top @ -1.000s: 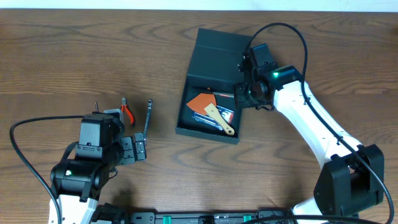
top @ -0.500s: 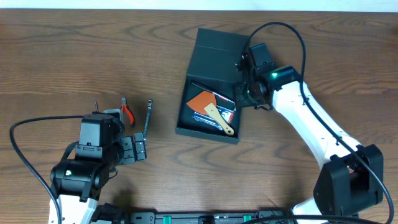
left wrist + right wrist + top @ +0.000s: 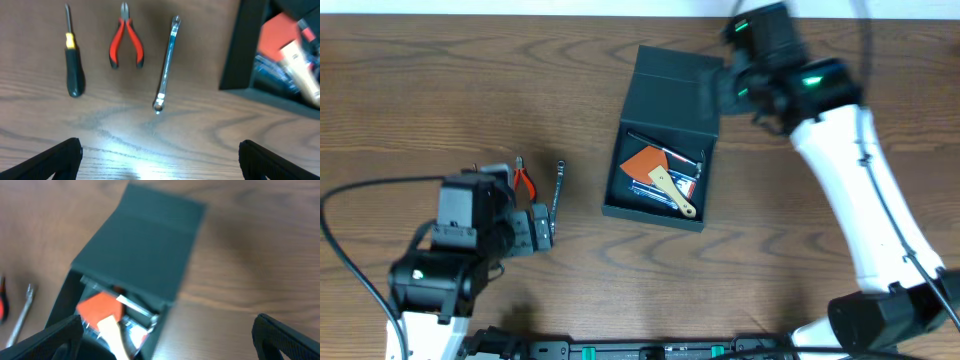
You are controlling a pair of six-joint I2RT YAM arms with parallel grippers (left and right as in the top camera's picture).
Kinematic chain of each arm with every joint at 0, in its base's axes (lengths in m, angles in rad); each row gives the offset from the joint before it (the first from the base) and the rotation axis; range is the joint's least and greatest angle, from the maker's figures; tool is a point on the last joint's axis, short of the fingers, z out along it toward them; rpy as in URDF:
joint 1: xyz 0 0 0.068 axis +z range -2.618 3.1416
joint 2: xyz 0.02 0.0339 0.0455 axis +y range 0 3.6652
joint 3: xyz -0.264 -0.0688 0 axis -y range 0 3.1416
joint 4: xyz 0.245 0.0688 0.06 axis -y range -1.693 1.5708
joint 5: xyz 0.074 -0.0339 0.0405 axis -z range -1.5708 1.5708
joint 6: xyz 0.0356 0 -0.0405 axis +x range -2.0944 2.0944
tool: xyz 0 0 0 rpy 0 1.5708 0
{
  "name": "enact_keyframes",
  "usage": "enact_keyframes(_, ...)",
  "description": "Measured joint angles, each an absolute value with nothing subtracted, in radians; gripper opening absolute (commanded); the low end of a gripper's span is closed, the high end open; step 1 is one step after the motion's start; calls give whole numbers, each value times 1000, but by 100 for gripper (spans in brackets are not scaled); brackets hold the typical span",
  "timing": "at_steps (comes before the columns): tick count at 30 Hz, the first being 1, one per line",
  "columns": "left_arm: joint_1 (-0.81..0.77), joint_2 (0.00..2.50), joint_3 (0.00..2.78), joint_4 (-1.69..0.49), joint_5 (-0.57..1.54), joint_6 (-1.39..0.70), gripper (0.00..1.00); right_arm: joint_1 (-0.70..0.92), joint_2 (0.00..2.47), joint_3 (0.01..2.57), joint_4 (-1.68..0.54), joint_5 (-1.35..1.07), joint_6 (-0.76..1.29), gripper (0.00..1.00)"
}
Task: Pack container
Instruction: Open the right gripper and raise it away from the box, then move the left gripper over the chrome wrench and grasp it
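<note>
The dark teal-green rectangular rigid box (image 3: pixel 652 216) sits on the bench a little right of centre, its hinged flap lid thrown back on the far side so the cavity faces up for loading. Inside lie an orange flat scraper blade (image 3: pixel 645 162), a pale wooden-handled tool (image 3: pixel 676 196) set diagonally over blue-packaged items (image 3: pixel 648 189), and a thin dark rod near the hinge. I judge they lie flat and overlapped so the lid can later shut.

Just above the box's far right corner the right claw (image 3: pixel 165 342) hangs with its fingers spread wide and nothing between them. It looks blurred in the overhead view.

Well to the left of the box, three tools wait in a row, probably laid parallel for easy picking: a slim silver wrench (image 3: pixel 167 65) nearest, red-handled pliers (image 3: pixel 126 42), then a black-handled screwdriver (image 3: pixel 72 65). Nearer than these, the left claw (image 3: pixel 160 165) points at them, fingers fully apart and empty.

The bench (image 3: pixel 440 80) is dark brown wood grain, with a bright glare patch under the left wrist. A pale strip shows beyond its far edge; little else of the room is visible.
</note>
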State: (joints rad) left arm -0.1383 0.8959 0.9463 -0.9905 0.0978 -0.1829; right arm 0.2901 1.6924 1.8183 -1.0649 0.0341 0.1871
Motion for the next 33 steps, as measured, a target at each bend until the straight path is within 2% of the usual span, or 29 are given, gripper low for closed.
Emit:
enact_keyframes(5,-150,1043,1138,-1113,79,-168,99,162,1670,1860,-1117,36,200,99)
enact_keyframes(11,-184,1274,1217,-1152,51,-157,98,117,1671,1857,-1163,33,202,99)
enact_keyframes(22,-186,1547,1215,-1050,80,-147,99,115,1671,1856,-1168,30,198,99)
enact_keyframes(33,-238,1570,1048,-826,75,-110,99,115,1671,1856,-1168,34,190,99)
